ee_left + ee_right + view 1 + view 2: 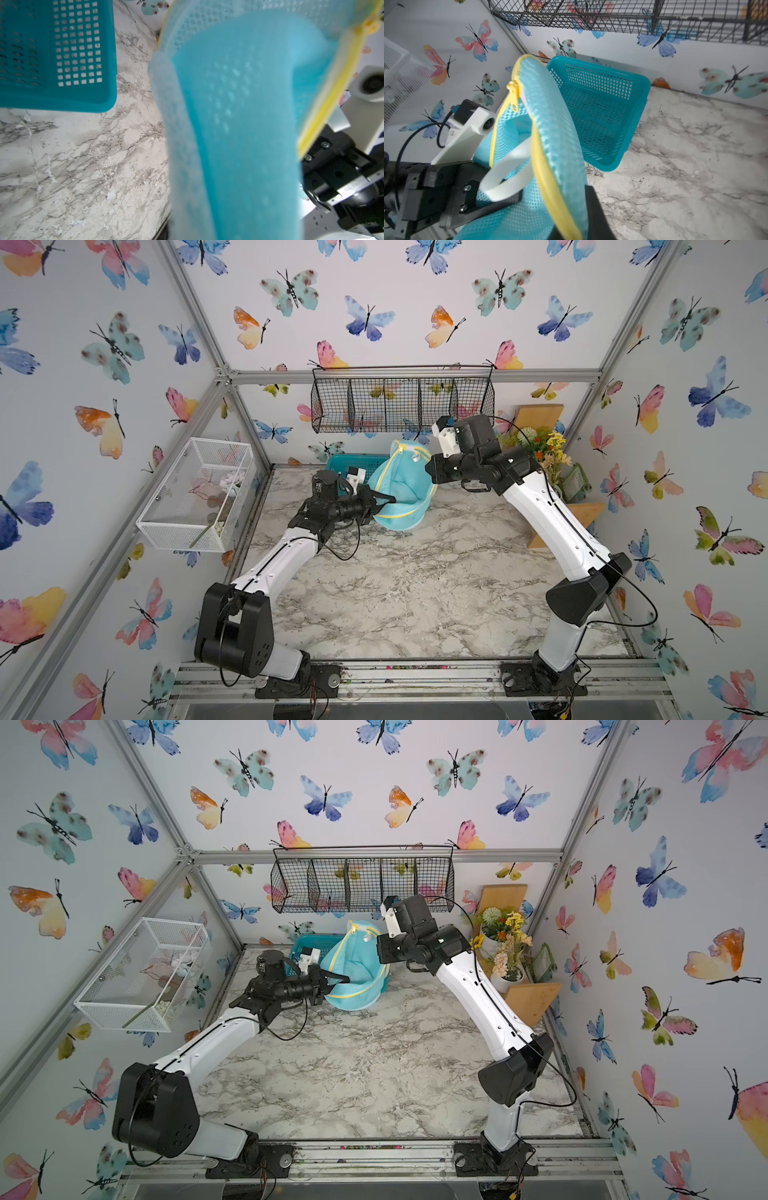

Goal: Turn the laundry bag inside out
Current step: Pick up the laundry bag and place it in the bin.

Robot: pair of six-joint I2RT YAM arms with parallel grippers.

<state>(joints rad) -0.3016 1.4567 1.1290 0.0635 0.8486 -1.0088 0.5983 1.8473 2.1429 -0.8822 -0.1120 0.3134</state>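
The left gripper (387,500) has its jaws closed tight on the mesh of the laundry bag (409,483), which sits between the two grippers. The bag's yellow piping (548,180) runs between the right gripper's (429,471) jaws. One jaw is hidden behind mesh, so its grip cannot be told.

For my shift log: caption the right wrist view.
Left gripper clamps the laundry bag beside its white ribbon; teal basket behind.

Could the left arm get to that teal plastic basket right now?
Probably yes: the basket sits close beside the left tool, nothing between. But that tool is shut on the laundry bag.
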